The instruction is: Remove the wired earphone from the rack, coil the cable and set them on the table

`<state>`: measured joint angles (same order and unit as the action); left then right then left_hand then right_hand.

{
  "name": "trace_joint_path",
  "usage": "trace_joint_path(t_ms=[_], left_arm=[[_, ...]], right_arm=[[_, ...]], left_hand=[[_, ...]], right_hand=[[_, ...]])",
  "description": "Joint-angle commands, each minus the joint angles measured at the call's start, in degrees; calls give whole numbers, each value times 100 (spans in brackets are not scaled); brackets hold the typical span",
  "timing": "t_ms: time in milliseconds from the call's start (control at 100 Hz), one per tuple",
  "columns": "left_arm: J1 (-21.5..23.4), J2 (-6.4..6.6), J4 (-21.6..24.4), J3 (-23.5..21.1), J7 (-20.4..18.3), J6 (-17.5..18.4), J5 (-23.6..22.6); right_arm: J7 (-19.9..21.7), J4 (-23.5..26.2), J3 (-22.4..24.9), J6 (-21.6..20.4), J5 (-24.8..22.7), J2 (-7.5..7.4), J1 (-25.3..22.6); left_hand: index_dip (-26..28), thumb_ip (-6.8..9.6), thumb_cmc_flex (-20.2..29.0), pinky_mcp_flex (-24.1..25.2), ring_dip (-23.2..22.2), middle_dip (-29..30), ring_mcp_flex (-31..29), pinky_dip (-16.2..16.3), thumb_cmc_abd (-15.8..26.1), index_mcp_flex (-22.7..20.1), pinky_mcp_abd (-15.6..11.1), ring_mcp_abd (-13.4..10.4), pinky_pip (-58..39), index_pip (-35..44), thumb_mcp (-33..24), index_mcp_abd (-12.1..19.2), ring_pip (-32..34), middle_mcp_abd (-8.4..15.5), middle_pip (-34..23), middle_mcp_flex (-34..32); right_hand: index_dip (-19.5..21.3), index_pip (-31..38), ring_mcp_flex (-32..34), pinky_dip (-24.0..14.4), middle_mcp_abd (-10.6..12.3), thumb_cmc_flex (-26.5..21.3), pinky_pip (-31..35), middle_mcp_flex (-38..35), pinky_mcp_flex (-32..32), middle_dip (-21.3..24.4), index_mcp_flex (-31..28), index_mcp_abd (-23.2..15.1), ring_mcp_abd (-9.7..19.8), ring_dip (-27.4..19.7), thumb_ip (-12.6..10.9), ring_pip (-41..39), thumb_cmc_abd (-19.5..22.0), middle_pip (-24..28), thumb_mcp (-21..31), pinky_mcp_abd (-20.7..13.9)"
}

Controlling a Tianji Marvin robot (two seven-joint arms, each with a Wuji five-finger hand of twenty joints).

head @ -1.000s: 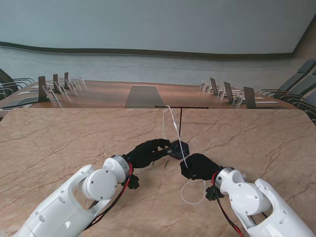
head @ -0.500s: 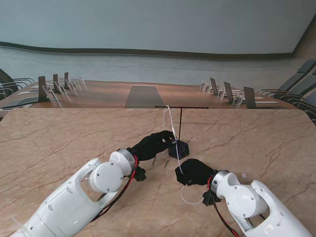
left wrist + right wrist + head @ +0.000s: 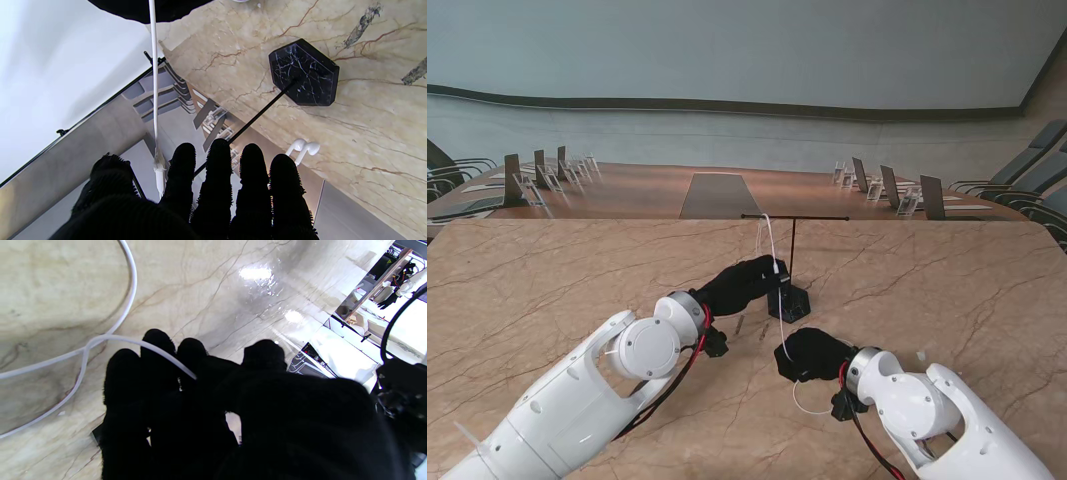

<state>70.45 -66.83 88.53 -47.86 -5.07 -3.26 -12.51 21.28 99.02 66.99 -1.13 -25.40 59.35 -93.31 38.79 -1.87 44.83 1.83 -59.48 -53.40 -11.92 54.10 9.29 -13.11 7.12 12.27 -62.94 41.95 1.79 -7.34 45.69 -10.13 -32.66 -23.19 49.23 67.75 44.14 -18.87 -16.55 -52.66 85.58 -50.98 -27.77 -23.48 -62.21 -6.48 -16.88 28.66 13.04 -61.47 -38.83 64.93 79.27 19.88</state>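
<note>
Beside the rack (image 3: 791, 262), chairs (image 3: 897, 189) line a farther table (image 3: 717, 192).

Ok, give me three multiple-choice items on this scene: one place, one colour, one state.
1. Where are the earbuds?
A) inside a case
B) hanging from the rack
C) on a chair

2. What colour is the rack base?
A) white
B) red
C) black with pale veins

3. How is the cable?
A) hanging from the rack's crossbar
B) fully coiled on the table
C) wound round the pole

Key:
1 B, the left wrist view shows them hanging in the air by their cable.
2 C, the hexagonal base is black, with white veining in the left wrist view.
3 A, the stand view shows it running down from the crossbar.
</note>
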Motion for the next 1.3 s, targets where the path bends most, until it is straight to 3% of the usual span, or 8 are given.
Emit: trace_joint_path(t_ms=[0,760,890,940,1000,1060,1120,1290], left_arm=[[-13,-28,-10,-11,39,-2,-51],[-176,46,-32,132,6,-64,-714],[-140,83,18,114,-60,-54,-789],[-126,101,41,115,-108,-52,-815],[-102,67,-15,131,7,41,-802],[-73,30,-41,147,135,77,-752],[-48,50,-15,156,91,65,-775],[30,108,77,151,-40,60,-855]], right_arm=[[41,40,-23,36,-17,-4,-41],[260,199,-7,257,-95,-51,-98],[426,242,34,298,-147,-87,-91],[485,251,53,290,-185,-100,-91],[561,269,83,296,-213,-117,-94],[647,290,129,292,-248,-135,-106],[734,308,185,240,-362,-159,-125],[790,371,371,264,-419,-167,-258]], left_hand=[[124,-129,288,-63,-44,-139,-160,-31,173,127,18,-39,-267,283,6,110,158,159,-192,-73],[533,94,2880,-892,-150,-1523,-1213,-197,-652,240,165,-177,-1145,1976,-122,406,965,526,-1101,-1143],[739,110,2913,-919,-128,-1635,-1281,-218,-700,134,188,-166,-1148,2063,-294,543,949,531,-1098,-1260],[803,102,2912,-906,-123,-1654,-1269,-229,-668,130,172,-191,-1138,2060,-317,619,937,568,-1075,-1253],[895,130,2912,-981,-137,-1676,-1365,-224,-777,19,204,-136,-1181,2069,-442,686,988,518,-1091,-1371],[921,126,2912,-1034,-140,-1656,-1449,-218,-836,-135,281,-76,-1207,2036,-594,752,1029,492,-1078,-1500],[955,116,2913,-1026,-128,-1625,-1440,-228,-812,-169,258,-98,-1194,2027,-613,822,1019,520,-1060,-1515],[1065,101,2913,-1040,-98,-1569,-1483,-249,-850,-308,299,-73,-1186,2068,-704,915,1005,521,-1042,-1617]], right_hand=[[15,315,237,139,-250,-375,339,-93,77,-105,27,-131,-306,-33,148,-309,-289,369,348,-68],[-287,-45,6,105,-268,-315,204,82,271,32,307,-78,-296,-108,77,-116,-119,137,168,-193],[-1166,-837,-853,-872,-94,-1,-878,871,911,113,1461,-165,57,-58,-285,728,651,-757,-829,-711],[-2530,-652,-1364,-733,133,401,-1329,1484,1321,108,2466,-298,350,-12,-642,1271,1128,-1247,-1674,-878],[-3428,-263,-1946,-664,388,867,-1800,2296,1774,11,3691,-325,587,-159,-537,1759,1214,-1534,-3450,-1030],[-2705,-1143,-2366,-739,589,2150,-2284,2838,2134,107,4097,-105,771,-250,-671,2168,1060,-1838,-3616,-1191],[-2670,-1471,-2657,-689,771,2797,-2723,3349,2316,220,4826,-75,973,-386,-573,2578,882,-2097,-3572,-1364],[-3255,-2047,-3369,-461,919,3323,-3933,4128,2792,561,5725,71,1512,-811,-577,3445,1071,-2680,-4078,-2140]])
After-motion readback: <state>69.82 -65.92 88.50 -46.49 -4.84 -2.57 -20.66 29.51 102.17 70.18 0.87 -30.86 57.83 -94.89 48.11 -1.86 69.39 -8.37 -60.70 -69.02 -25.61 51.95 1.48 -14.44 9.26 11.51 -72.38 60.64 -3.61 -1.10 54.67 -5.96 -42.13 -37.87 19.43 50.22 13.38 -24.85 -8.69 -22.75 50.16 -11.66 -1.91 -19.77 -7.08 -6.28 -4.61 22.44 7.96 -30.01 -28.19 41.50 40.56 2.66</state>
